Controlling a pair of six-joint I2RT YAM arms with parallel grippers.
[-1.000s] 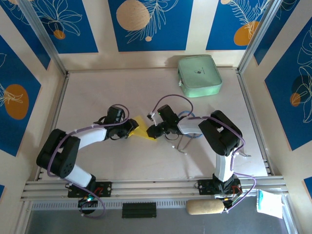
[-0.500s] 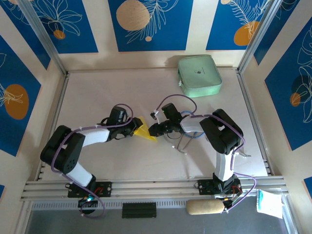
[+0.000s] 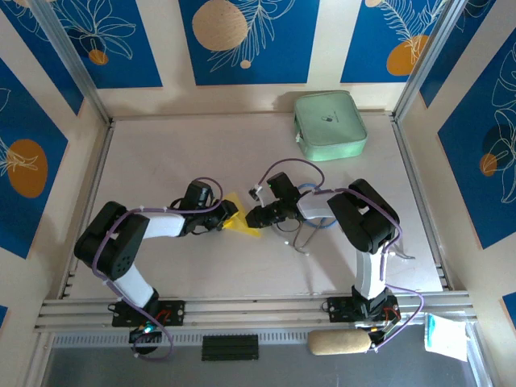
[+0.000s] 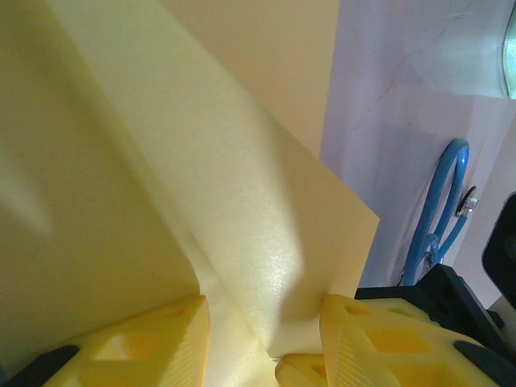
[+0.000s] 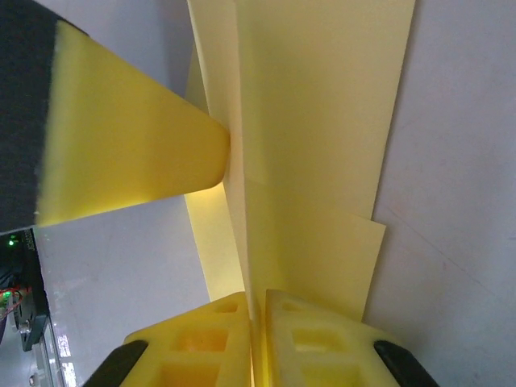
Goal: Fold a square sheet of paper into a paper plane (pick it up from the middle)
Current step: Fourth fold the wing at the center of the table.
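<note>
Centrally on the pale table (image 3: 161,153), a yellow sheet of paper (image 3: 236,219), already partly folded, sits between the two arms' tips, nearer the front edge than the back wall.

Seen from the right wrist, the paper (image 5: 322,121) stands on edge as several overlapping layers with a long straight crease. The right gripper (image 5: 255,298) is clamped on its lower edge, the two yellow fingers pressed almost together with the paper between them. From overhead this right gripper (image 3: 252,216) meets the paper's right side.

The left gripper (image 3: 226,213) reaches in from the left. In its own wrist view the paper (image 4: 161,161) takes up most of the picture, and the left gripper (image 4: 264,302) straddles a fold with its fingers clearly apart, so it is parted rather than squeezing. One of its fingers (image 5: 137,161) touches the paper's side in the right wrist view.

A blue looped cable (image 4: 450,149) lies on the table just right of the paper. A mint-green rounded case (image 3: 330,125) rests well apart at the back, right of centre.
</note>
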